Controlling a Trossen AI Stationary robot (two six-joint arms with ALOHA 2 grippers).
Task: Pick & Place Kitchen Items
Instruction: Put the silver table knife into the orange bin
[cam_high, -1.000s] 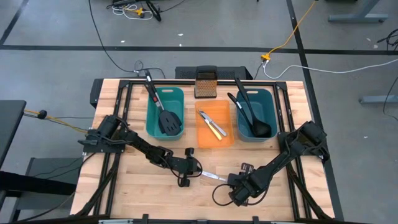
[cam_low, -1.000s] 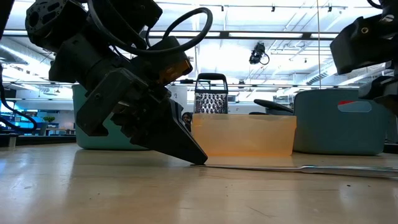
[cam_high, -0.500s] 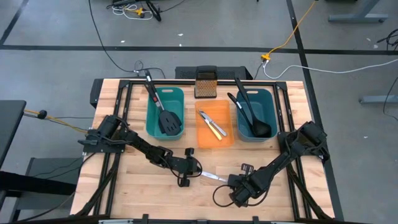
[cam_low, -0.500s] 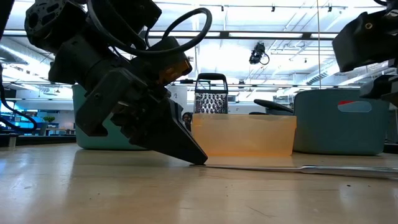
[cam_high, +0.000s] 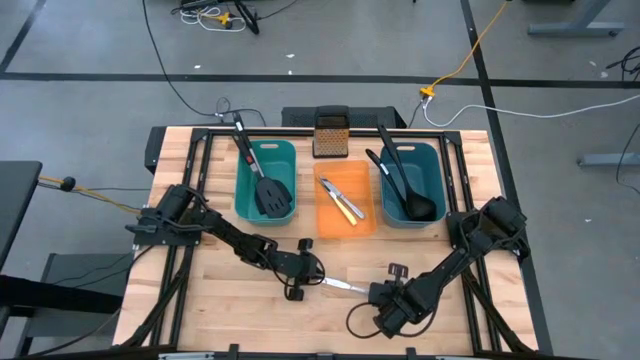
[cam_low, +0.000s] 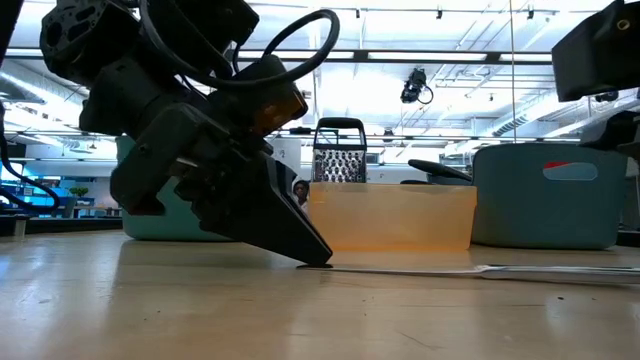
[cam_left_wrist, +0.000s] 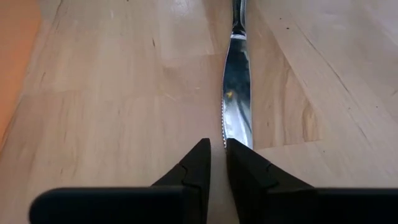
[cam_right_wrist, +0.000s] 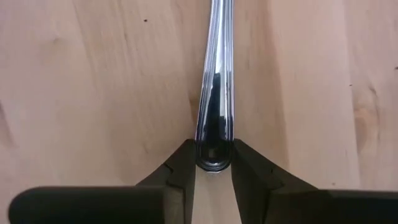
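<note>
A slim silver knife (cam_high: 345, 286) lies flat on the wooden table near its front edge, between my two grippers. Its blade shows in the left wrist view (cam_left_wrist: 237, 93) and its handle in the right wrist view (cam_right_wrist: 216, 81). My left gripper (cam_high: 318, 281) slants down at the blade's tip, with a narrow gap between its fingers (cam_left_wrist: 219, 149) and nothing in that gap. My right gripper (cam_high: 372, 293) points steeply down and is partly open around the knife's handle end. My left gripper has one finger (cam_left_wrist: 245, 165) over the blade's tip (cam_left_wrist: 239, 134); whether it touches the blade, I cannot tell. My right gripper has the rounded end of the knife's handle (cam_right_wrist: 214, 155) between its two fingers, one on each long side. The fingers come from above, slanting. The knife lies flat on the table.
At the back stand a teal bin (cam_high: 240, 190) with black spatulas, an orange bin (cam_high: 322, 220) with knives, a teal bin (cam_high: 438, 170) with black ladles, and a metal grater (cam_high: 331, 135) behind them. Bare wood lies in front of the bins.
My right gripper has turned a little above the knife's handle end without leaving its place. The knife stays flat on the table, its blade tip at my left gripper.
</note>
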